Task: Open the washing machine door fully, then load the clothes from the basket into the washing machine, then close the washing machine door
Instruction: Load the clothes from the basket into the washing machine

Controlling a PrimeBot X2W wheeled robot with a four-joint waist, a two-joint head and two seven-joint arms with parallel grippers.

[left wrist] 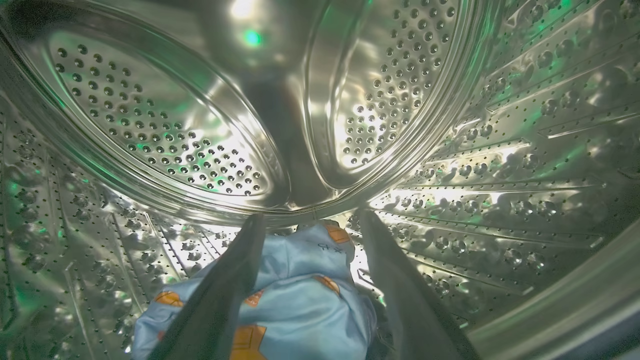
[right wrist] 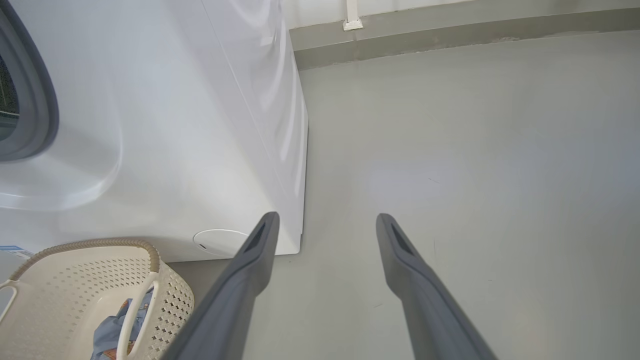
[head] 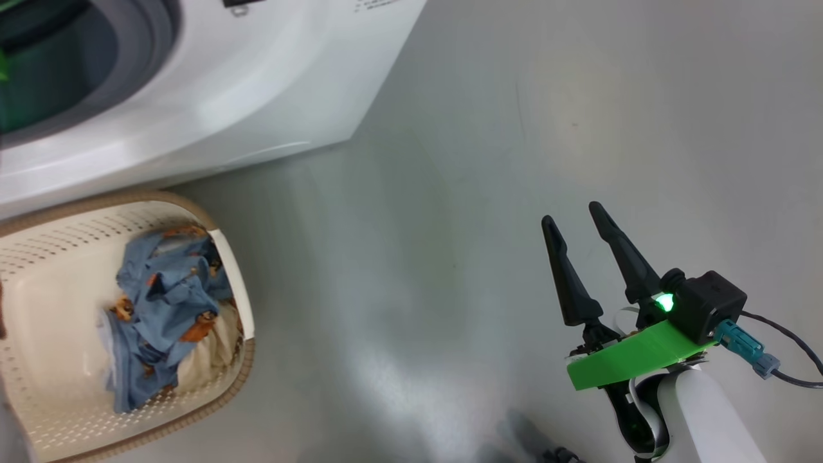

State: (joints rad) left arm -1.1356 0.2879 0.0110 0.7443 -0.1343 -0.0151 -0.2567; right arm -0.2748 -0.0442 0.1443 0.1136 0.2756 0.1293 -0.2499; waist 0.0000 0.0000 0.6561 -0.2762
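Left wrist view: the left tool [left wrist: 310, 217] stood wide open inside the steel drum [left wrist: 500, 175], a blue garment [left wrist: 300, 295] lying between its spread fingers [left wrist: 225, 290]. The right tool [head: 571, 215] hung open and empty over the glossy grey floor [head: 450, 193], well apart from the basket [head: 58, 257] of clothes [head: 161, 289] just beside the washing machine [head: 257, 77].

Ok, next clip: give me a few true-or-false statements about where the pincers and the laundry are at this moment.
1. The left pincer is inside the steel drum. True.
2. The basket holds nothing. False: blue printed clothes lie in it.
3. The right pincer is shut on a piece of clothing. False: it is open over the grey floor, holding nothing.
4. A light-blue garment lies in the drum between the left pincer's fingers. True.
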